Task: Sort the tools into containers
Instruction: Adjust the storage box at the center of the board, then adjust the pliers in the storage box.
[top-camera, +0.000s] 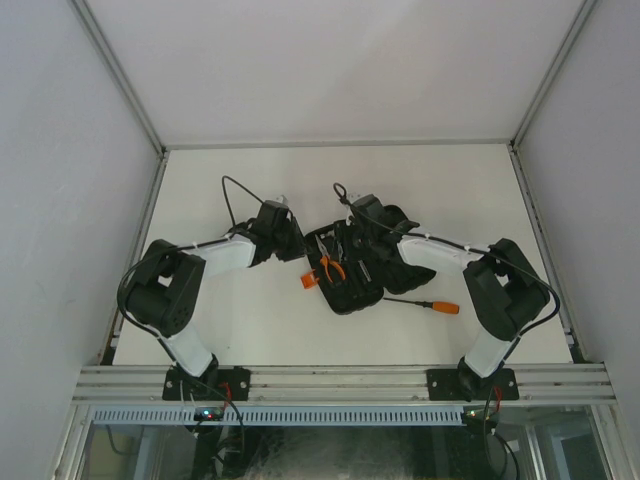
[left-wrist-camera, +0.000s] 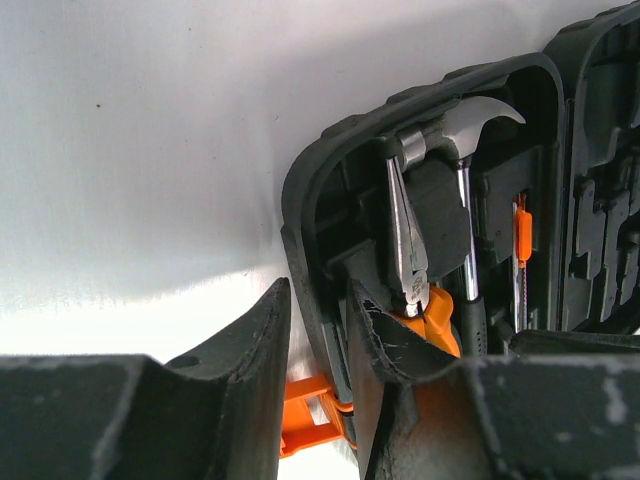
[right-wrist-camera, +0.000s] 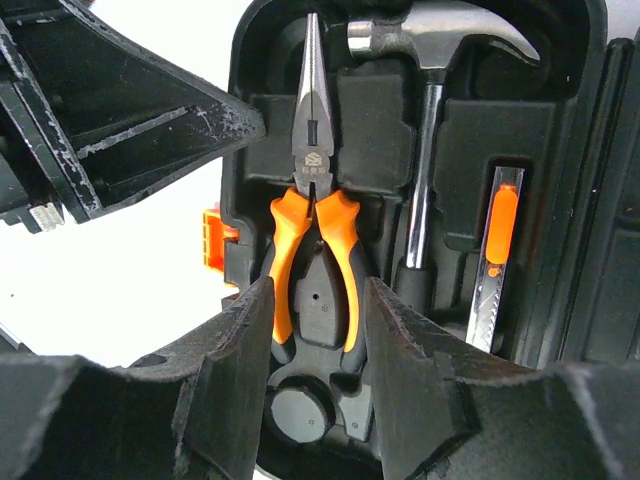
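Between right fingers (right-wrist-camera: 225, 370), pliers (right-wrist-camera: 311, 180) handles are almost fully visible.

The table (top-camera: 300, 190) behind the tool case (top-camera: 350, 295) is wide open, and so is the table in front of it on the left. In front on the right, a screwdriver (top-camera: 425, 303) lies in the way. The left gripper (left-wrist-camera: 318, 300) crowds the case's left wall, one finger on each side. The right gripper (right-wrist-camera: 318, 330) hangs over the case's middle, right above the pliers (right-wrist-camera: 312, 200). The hammer (right-wrist-camera: 430, 150) fills the next slot over. It is hard to see if any room is left between those fingers and the pliers' handles.
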